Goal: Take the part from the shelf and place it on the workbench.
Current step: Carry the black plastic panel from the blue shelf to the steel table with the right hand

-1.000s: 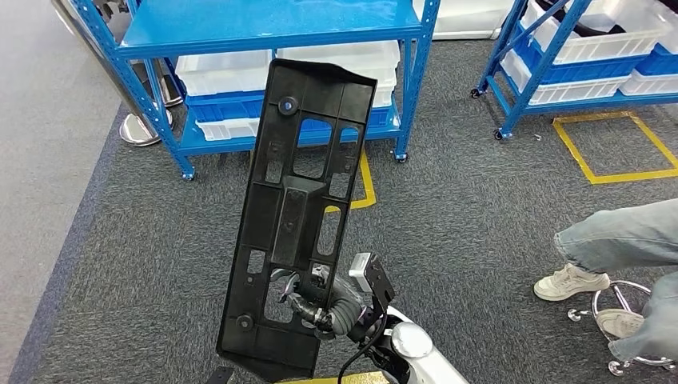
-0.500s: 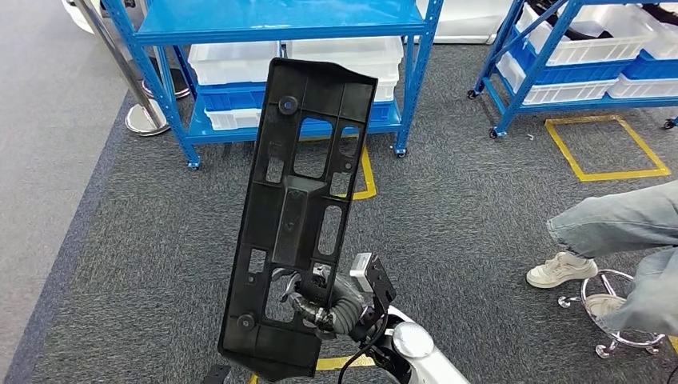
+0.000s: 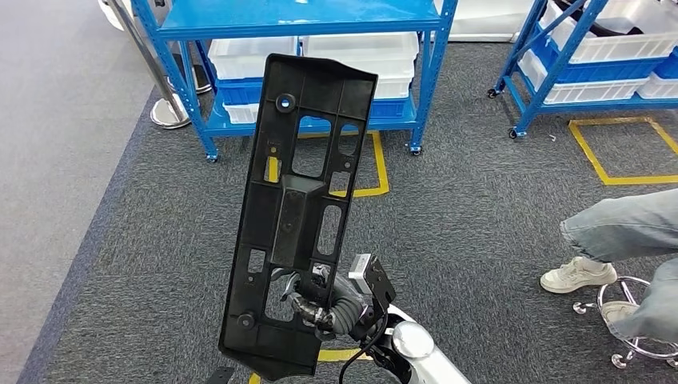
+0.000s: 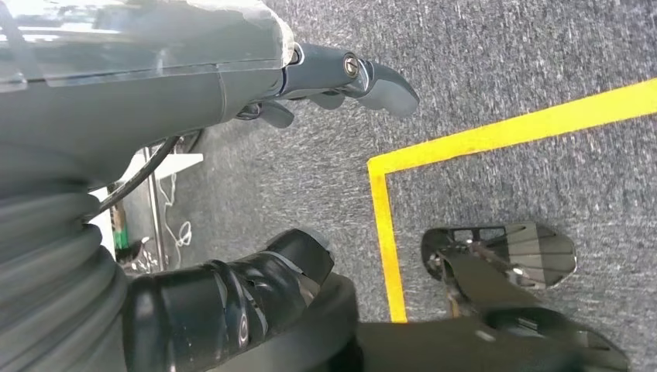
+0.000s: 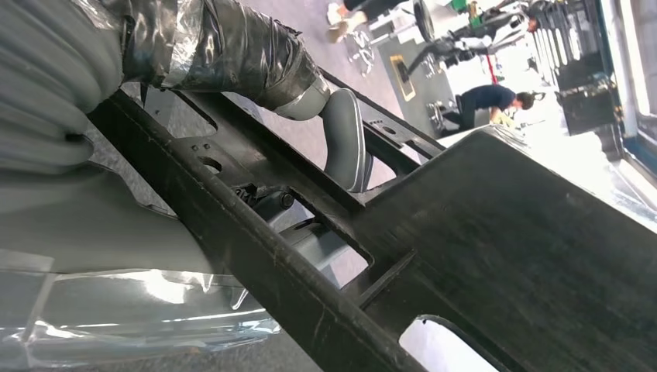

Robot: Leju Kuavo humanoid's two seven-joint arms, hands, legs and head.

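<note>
A long black plastic part with several cut-outs stands almost upright in the middle of the head view, tilted slightly to the right. My right hand grips it near its lower end, fingers hooked through a cut-out. In the right wrist view the part crosses the picture, and the hand's grey thumb lies against its ribs. My left hand hangs over the grey carpet with its fingers apart and nothing in it.
A blue shelf with white bins stands ahead behind the part. A second blue rack is at the back right. Yellow tape marks the carpet. A seated person's legs and a stool base are at the right.
The whole scene has shifted to the right, so the camera has turned. The part stays in the same place in my right hand.
</note>
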